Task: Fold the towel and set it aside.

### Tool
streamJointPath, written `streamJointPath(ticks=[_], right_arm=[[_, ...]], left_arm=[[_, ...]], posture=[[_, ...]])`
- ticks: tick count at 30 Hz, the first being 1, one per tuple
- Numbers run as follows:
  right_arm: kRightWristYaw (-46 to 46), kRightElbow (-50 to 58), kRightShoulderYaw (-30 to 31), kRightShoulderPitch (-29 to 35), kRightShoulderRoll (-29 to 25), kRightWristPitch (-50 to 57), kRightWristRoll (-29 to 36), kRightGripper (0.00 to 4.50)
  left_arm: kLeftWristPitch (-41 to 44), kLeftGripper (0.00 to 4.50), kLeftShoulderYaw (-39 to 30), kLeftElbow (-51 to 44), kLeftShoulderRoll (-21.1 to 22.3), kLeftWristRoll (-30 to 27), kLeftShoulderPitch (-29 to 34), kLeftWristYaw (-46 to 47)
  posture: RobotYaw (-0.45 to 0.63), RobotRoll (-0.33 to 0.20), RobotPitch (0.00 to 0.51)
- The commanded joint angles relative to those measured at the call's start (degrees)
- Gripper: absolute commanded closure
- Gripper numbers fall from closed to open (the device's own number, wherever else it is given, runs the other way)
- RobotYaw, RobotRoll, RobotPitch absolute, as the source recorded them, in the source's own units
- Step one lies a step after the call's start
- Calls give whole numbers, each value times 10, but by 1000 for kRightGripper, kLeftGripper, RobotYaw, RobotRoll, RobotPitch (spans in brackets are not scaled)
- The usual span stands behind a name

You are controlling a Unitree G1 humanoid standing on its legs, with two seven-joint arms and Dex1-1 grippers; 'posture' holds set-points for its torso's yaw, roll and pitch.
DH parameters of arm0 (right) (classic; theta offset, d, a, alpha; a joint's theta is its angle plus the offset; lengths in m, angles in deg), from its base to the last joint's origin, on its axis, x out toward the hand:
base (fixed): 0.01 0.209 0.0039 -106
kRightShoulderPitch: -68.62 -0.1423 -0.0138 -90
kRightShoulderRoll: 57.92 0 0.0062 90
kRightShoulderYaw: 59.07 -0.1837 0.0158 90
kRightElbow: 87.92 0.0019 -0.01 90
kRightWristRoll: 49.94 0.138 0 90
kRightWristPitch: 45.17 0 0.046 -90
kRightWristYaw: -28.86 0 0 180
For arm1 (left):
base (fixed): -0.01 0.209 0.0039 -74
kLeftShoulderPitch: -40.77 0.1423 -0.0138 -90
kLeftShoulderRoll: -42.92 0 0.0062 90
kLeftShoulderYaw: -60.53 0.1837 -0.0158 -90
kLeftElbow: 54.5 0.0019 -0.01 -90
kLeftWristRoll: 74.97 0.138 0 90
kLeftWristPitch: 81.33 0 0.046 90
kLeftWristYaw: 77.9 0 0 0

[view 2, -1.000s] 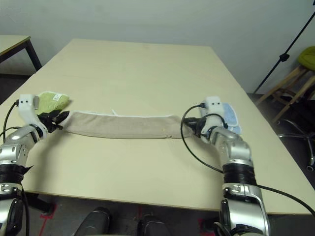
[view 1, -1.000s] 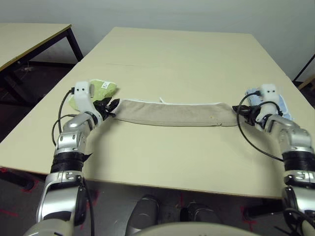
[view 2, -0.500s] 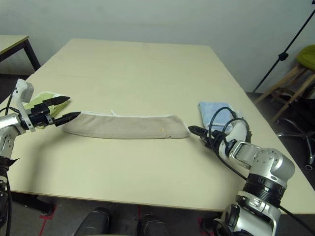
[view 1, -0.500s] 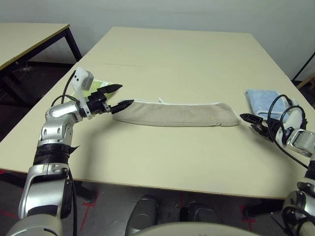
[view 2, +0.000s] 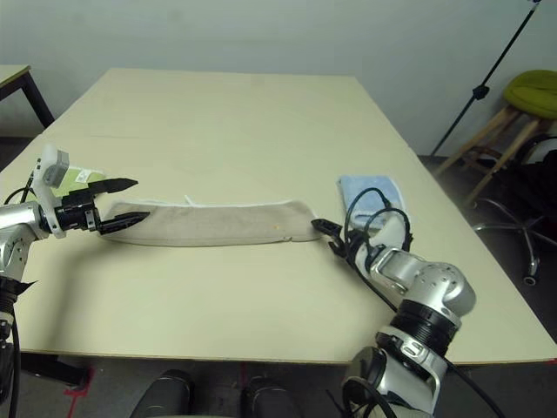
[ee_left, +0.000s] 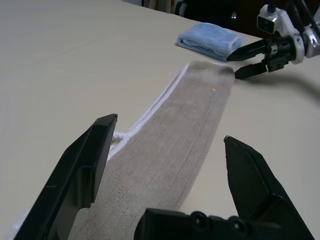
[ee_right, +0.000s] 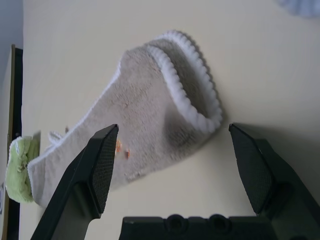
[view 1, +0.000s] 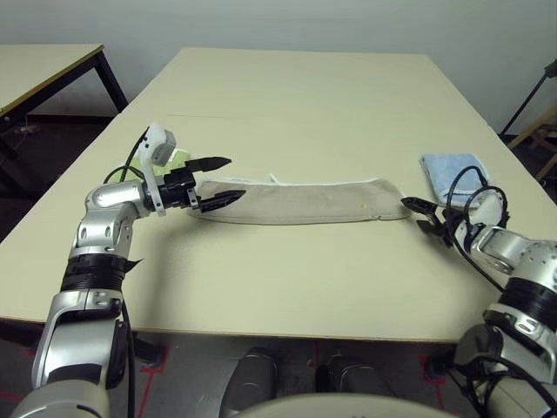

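The beige towel [view 1: 296, 201] lies folded into a long narrow band across the middle of the desk [view 1: 305, 104], running from 9 o'clock to 3 o'clock, its white stitched edging along the far side. The left gripper [view 1: 222, 180] hovers at the band's 9 o'clock end, its black fingers [ee_left: 82, 167] spread wide above the cloth and holding nothing. The right gripper [view 1: 416, 214] sits just off the 3 o'clock end, fingers [ee_right: 97, 165] likewise spread and empty, apart from the cloth. A lime-green folded towel [view 2: 83, 178] at 9 o'clock is mostly hidden behind the left wrist camera. A light blue folded towel [view 1: 448, 167] lies at 2 o'clock, partly crossed by the right arm's cable. The orange embroidery [ee_right: 118, 146] is a small fleck; its lettering cannot be read.
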Motion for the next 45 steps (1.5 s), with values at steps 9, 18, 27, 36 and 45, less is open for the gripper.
streamJointPath(ticks=[9,18,27,36,45], right_arm=[[4,-48,79,-10,1,-89,-14,2816],[-27,-15,122,-14,-69,-122,-16,4452],[-94,-35,172,-37,-170,-155,-37,4452],[-123,43,310,-56,-69,-115,-26,4452],[-136,26,427,-36,0,-122,-73,4452]], left_arm=[[10,0,-5,-30,10,-4,27,19],[6,0,-3,-24,11,-2,29,27],[10,0,0,-19,8,-2,27,32],[13,0,3,-24,3,0,27,41],[32,0,-6,-49,11,-9,46,51]], posture=[[189,0,37],[181,0,36],[169,0,36],[183,0,35],[214,0,32]])
